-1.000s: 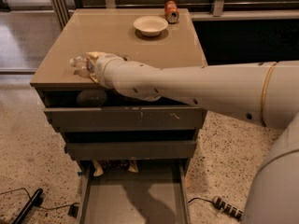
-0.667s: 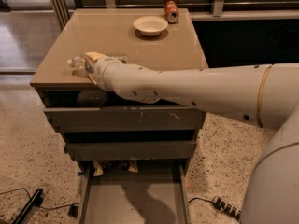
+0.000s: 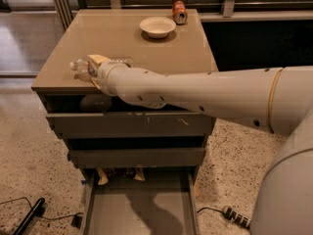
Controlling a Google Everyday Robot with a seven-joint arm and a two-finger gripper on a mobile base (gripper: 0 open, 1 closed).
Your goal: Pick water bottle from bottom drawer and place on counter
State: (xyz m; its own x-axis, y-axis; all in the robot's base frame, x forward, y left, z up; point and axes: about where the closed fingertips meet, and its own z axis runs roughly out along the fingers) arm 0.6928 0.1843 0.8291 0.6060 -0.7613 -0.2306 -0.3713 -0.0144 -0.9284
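The water bottle [image 3: 80, 68], clear with a pale cap end pointing left, lies across the front left part of the tan counter [image 3: 146, 50]. My gripper [image 3: 96, 66] is at the bottle, just above the counter's front edge. Its tan fingers [image 3: 98, 59] are partly open around the bottle's middle. My arm reaches in from the right across the cabinet front. The bottom drawer [image 3: 142, 209] is pulled open below, and its grey floor shows. Some packets [image 3: 117, 174] lie at its back.
A white bowl [image 3: 157, 27] and an orange-red soda can [image 3: 179, 12] stand at the counter's back. The top drawer is slightly open with a dark round object [image 3: 95, 103] inside. A power strip [image 3: 237, 217] and cables [image 3: 29, 217] lie on the floor.
The gripper and bottle have shifted very slightly left over the counter's front left; otherwise nothing has visibly changed.
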